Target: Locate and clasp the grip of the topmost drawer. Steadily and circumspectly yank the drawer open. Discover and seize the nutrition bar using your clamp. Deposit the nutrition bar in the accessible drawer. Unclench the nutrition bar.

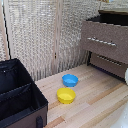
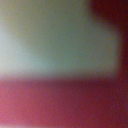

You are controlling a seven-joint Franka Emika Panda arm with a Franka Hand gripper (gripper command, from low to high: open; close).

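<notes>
top drawer (image 1: pixel 106 40) looks pulled open | snack bar unseen, placing left I judge | end effector out of sight, grip unknown | wrist view blurred

The surface (image 1: pixel 95 95) under me is pale wood in long planks, smooth with a light sheen. The topmost drawer (image 1: pixel 102 40) has a greyish-brown textured front, matt, with a silvery metal-looking bar handle (image 1: pixel 101 42). The blue bowl (image 1: pixel 70 80) and yellow bowl (image 1: pixel 66 95) look like smooth plastic. A black bin (image 1: pixel 20 97) appears to be matt fabric. My wrist view shows only soft blur in red and pale tones.
</notes>
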